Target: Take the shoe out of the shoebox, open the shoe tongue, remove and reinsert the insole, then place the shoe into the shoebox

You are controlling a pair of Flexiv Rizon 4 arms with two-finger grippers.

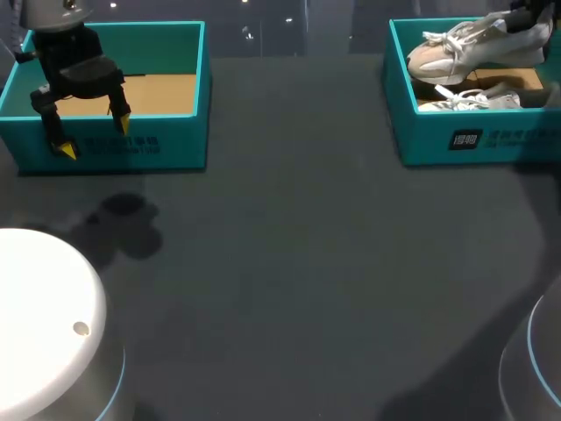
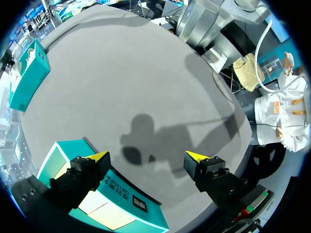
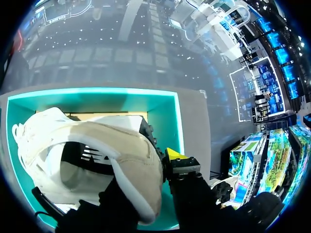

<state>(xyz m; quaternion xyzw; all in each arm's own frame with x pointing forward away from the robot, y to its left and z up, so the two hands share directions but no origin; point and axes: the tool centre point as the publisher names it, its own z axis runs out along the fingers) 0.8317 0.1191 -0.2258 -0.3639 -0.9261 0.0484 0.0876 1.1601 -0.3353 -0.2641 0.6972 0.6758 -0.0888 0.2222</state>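
Right gripper (image 3: 150,165) clamps the heel of a white-and-beige lace-up sneaker (image 1: 465,48), holding it tilted above the open teal cardboard shoebox (image 1: 421,132), where a second white sneaker (image 1: 480,101) lies. Left gripper (image 1: 92,136) hangs wide open, holding nothing, over the front wall of another teal cardboard box (image 1: 166,145).

The left gripper (image 1: 94,136) hung at the far left, pointing down with its yellow-tipped fingers spread wide on nothing, while the right gripper (image 3: 158,167), at the far right, clamped the shoe (image 3: 97,141) by its heel.
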